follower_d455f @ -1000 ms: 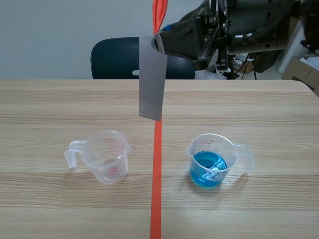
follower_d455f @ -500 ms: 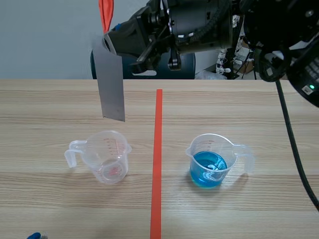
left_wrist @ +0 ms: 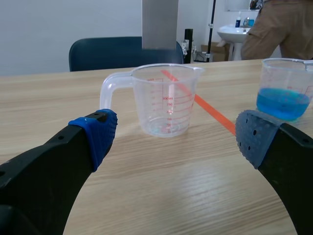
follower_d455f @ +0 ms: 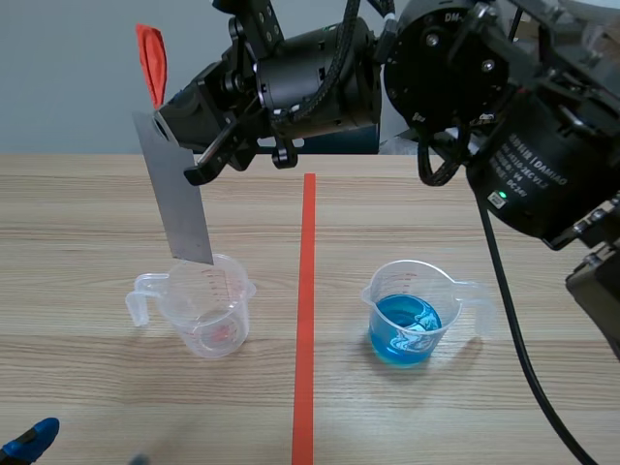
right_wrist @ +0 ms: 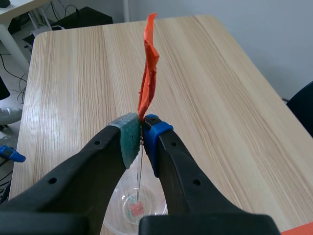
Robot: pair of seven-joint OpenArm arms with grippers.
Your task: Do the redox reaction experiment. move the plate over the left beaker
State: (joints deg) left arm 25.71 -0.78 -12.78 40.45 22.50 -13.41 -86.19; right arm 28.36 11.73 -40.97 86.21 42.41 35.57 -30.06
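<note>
Overhead, right jaws pinch the plate (follower_d455f: 174, 192) above the left beaker (follower_d455f: 209, 308), left jaws wide.

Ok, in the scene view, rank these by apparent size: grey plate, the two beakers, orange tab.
1. grey plate, longest, though narrow and raised.
2. left beaker and blue-filled right beaker: alike, no ranking.
3. orange tab.

Matt grey metal plate (follower_d455f: 174, 194), clear plastic beaker (follower_d455f: 205, 305)
</note>
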